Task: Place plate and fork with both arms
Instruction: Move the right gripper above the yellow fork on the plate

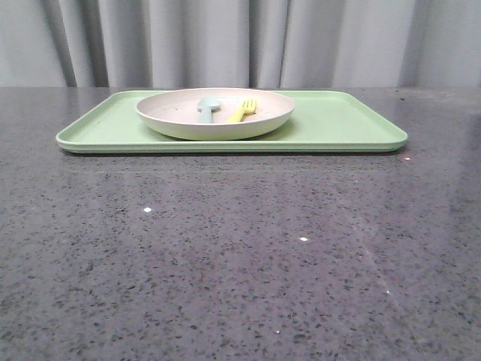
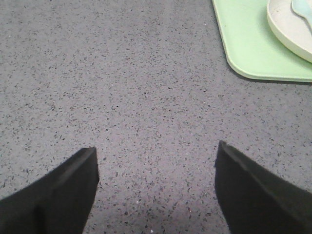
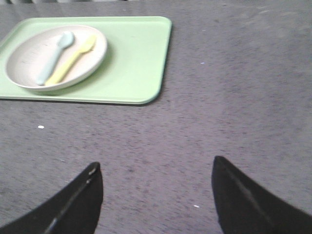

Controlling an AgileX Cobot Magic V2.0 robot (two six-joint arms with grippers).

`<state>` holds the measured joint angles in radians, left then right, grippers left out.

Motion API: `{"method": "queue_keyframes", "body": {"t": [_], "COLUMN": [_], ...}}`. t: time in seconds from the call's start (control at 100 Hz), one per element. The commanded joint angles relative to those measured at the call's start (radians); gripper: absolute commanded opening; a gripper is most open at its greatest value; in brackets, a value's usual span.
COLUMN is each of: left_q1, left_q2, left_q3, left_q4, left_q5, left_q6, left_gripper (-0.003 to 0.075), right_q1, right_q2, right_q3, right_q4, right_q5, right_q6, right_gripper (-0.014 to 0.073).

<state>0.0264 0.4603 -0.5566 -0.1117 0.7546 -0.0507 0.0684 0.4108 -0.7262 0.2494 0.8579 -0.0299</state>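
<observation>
Front view, upper middle of frame: flat rectangular light-green tray (image 1: 338, 124) on the dark speckled grey stone tabletop (image 1: 225, 256). Grey pleated curtain (image 1: 225, 41) fills the top band behind it. No arm shows in this view.

On the tray, left of its centre, sits the shallow round off-white plate with a faintly speckled inside (image 1: 180, 120). Inside the plate, left to right: pale blue plastic spoon (image 1: 207, 107), then the small flat yellow plastic fork (image 1: 243, 111), tines pointing away from the camera. The two lie side by side, close together; whether they touch cannot be told.

Left wrist view: the left gripper (image 2: 156, 161) hangs over bare tabletop, its two black fingers (image 2: 58, 195) at the lower corners of the frame, spread wide with nothing between them. Tray corner and a slice of plate rim sit in the upper right of the frame, well apart from the fingers.

Right wrist view, slightly blurred: the right gripper (image 3: 156, 168) likewise over bare tabletop, black fingers (image 3: 253, 200) parted wide, empty. Tray, plate, spoon and fork occupy the upper left of the frame, well apart from the fingers.
</observation>
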Motion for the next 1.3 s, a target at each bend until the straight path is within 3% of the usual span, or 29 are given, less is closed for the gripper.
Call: {"method": "queue_keyframes", "body": {"t": [0.0, 0.4, 0.84, 1.01, 1.29], "left_q1": [0.004, 0.004, 0.004, 0.004, 0.004], "left_q2": [0.003, 0.003, 0.003, 0.003, 0.003], "left_q3": [-0.027, -0.027, -0.027, -0.027, -0.027], "left_q4": [-0.003, -0.003, -0.003, -0.003, -0.003], "left_q5": [-0.062, -0.062, -0.062, -0.062, -0.062], "left_q6": [-0.007, -0.007, -0.007, -0.007, -0.007], "left_gripper": [0.0492, 0.0492, 0.0492, 0.0492, 0.0492], "right_q1": [-0.004, 0.014, 0.276, 0.362, 0.526], "right_q2": [0.086, 0.532, 1.01, 1.156, 1.329], "right_q3": [-0.044, -0.356, -0.779, -0.91, -1.097], "right_q4": [0.08, 0.296, 0.253, 0.104, -0.391], "right_q5": [-0.102, -0.099, -0.084, -0.076, 0.007], "right_q6": [-0.019, -0.181, -0.162, -0.009, 0.401], "right_gripper": [0.0489, 0.0488, 0.0488, 0.0488, 0.0486]}}
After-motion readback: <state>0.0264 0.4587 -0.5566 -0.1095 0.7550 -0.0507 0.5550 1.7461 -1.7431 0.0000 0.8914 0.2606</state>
